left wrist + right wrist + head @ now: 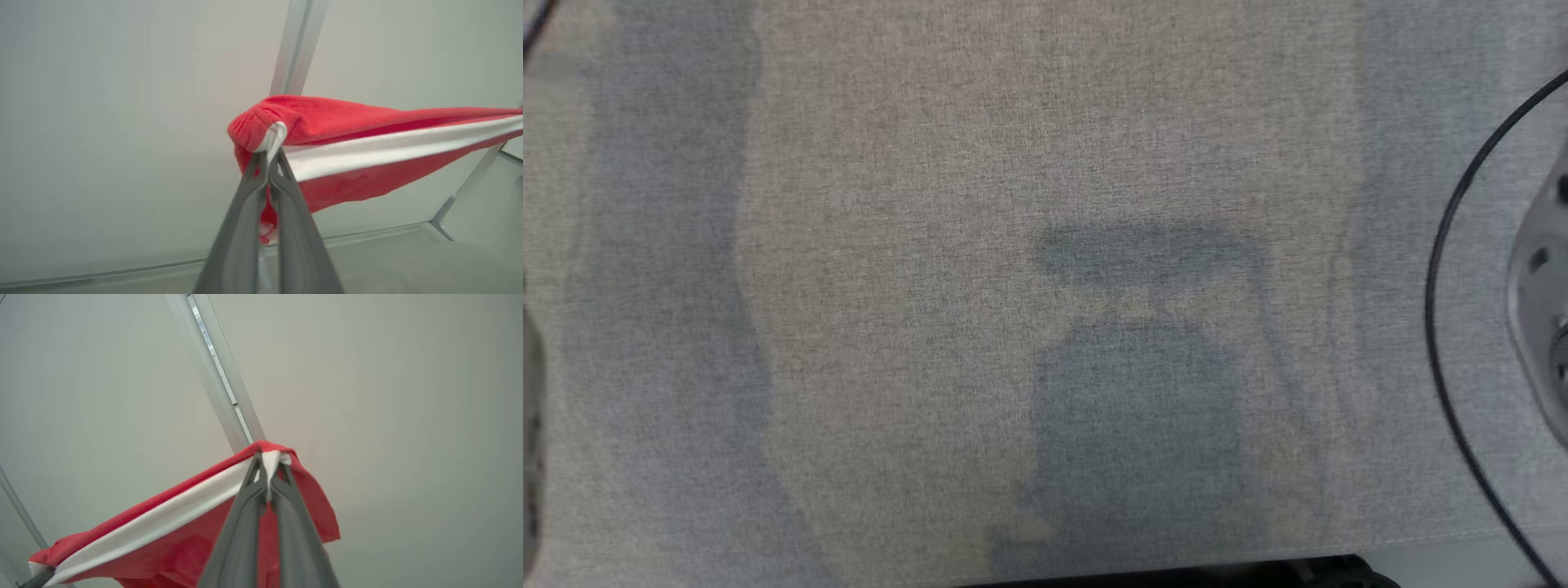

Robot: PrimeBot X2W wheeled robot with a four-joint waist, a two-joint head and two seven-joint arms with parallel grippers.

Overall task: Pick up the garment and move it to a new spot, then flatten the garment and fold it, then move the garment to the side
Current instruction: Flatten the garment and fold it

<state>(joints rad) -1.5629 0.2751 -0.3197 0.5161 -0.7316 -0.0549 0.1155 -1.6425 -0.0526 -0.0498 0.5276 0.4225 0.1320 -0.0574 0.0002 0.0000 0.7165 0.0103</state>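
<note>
The garment [367, 122] is red with a white band along its edge. In the left wrist view my left gripper [271, 153] is shut on one corner of it, and the cloth stretches taut away to the right. In the right wrist view my right gripper [269, 463] is shut on another corner of the garment [163, 547], which runs down to the lower left. There a dark fingertip [39, 578] of the other gripper holds its far end. The garment hangs in the air between the two grippers, in front of a pale wall.
The head view looks down on a grey cloth-covered table [931, 245] with soft shadows on it. A black cable [1445, 269] and a pale arm part [1543, 286] sit at the right edge. A metal frame post [298, 45] [216, 371] stands behind the garment.
</note>
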